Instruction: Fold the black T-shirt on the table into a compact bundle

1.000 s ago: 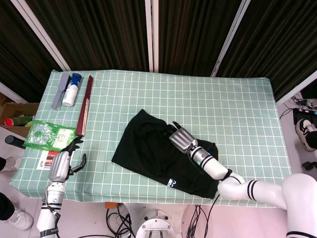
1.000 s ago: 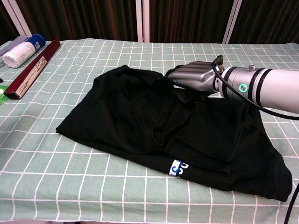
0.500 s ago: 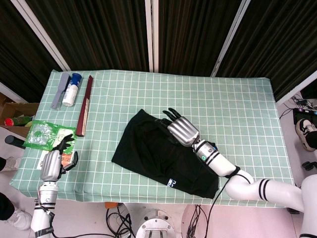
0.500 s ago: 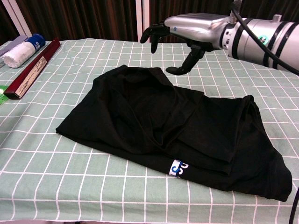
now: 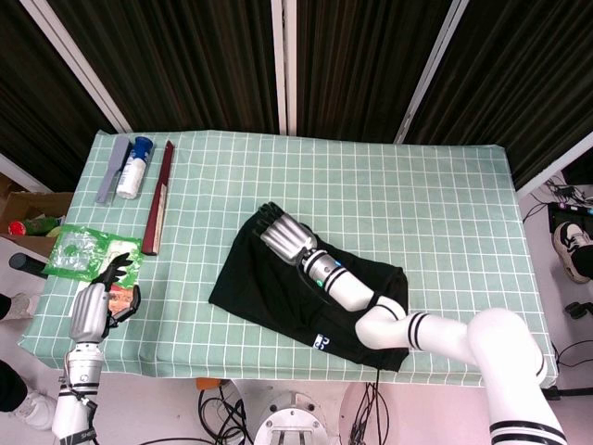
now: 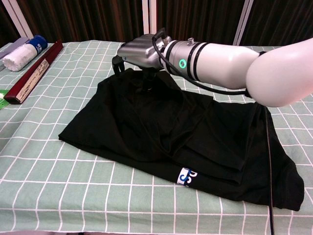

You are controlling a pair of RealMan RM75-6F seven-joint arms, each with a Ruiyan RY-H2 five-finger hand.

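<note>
1. The fingers (image 6: 117,62) of the right hand (image 5: 282,234) curl down over the far corner of the black T-shirt (image 5: 306,287). From the chest view I cannot tell whether they are clamped on cloth or only touching it; the tips dip to the fabric edge, so a pinch looks likely but is not plain.
2. The left hand (image 5: 93,311) sits at the near left edge of the worktop (image 5: 445,204), well apart from the shirt, its fingers loosely apart and holding nothing. It appears parked there to stay out of the fold.
3. The black T-shirt lies near the middle of the worktop, toward the front edge, already doubled into a rough slanted oblong with a white-and-blue label (image 6: 187,176) showing at the near hem. Layered folds run across it, so I judge the task partly done and not yet compact.
4. The right arm reaches across the shirt to its far-left corner, probably so that corner can be drawn back over the body for the next fold.
5. A plastic bag (image 5: 85,252), a long dark red box (image 5: 157,197), a white bottle (image 5: 132,169) and a grey comb (image 5: 110,169) sit along the left side, clear of the folding area.
</note>
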